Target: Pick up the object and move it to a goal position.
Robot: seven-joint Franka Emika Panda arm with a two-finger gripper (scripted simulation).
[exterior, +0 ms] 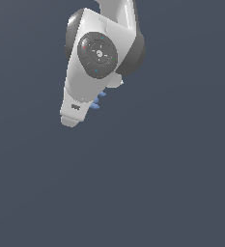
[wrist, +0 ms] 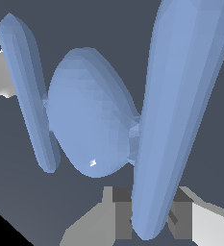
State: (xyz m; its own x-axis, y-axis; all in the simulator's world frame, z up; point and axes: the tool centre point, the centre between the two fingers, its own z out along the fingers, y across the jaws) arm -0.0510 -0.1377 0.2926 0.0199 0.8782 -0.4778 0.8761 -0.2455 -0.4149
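Observation:
The object is light blue, with a rounded middle and flat elongated lobes on either side. It fills the wrist view. One long lobe runs down between my two grey finger pads, which sit against its sides. My gripper is shut on that lobe. In the exterior view the arm's white hand hides the fingers, and only small blue tips of the object stick out beside it, above the dark floor.
A plain dark grey floor lies all around. In the wrist view a pale grey-white shape shows behind the object, and a black area cuts off one corner.

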